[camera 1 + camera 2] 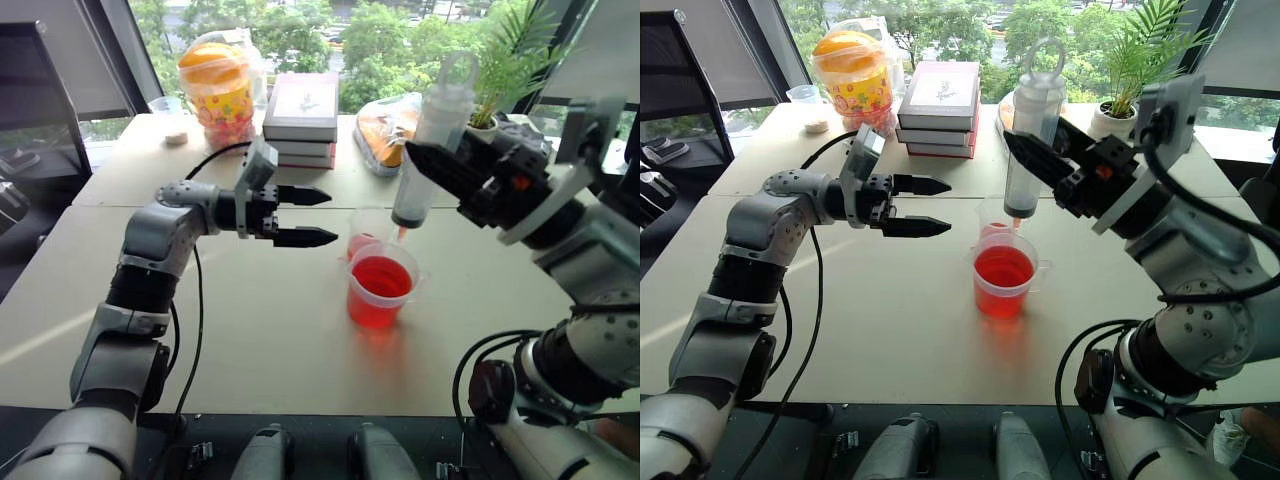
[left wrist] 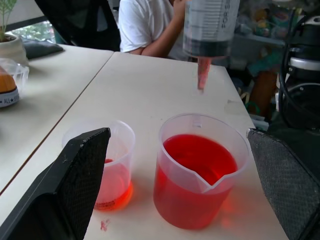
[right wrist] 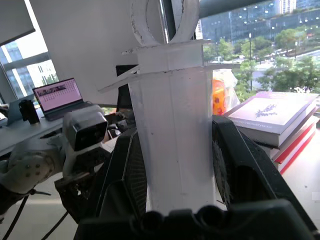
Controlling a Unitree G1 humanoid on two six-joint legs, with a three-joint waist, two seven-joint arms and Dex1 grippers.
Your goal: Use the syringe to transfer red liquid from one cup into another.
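The right gripper is pinched tight on the syringe, with one black finger on each side of the thick clear barrel. It holds the syringe almost straight up, ring at the top and the little orange-red tip pointing down. The tip hangs in the air over the two cups, touching neither. The big cup with the small handle stands on the pale table and is more than half full of red liquid. The small cup stands just beside it, on its far side, with only a little red at the bottom. The left gripper is spread wide and holds nothing; it floats level, near the cups, pointing at them. I think the syringe is light and stiff, but its smooth plastic could be slippery, more so if it gets wet. The middle of the barrel looks like the best place to hold it, because that leaves the ring and the plunger free to be pulled or pushed. The cups look thin and easy to tip, so a bump could spill the red liquid.
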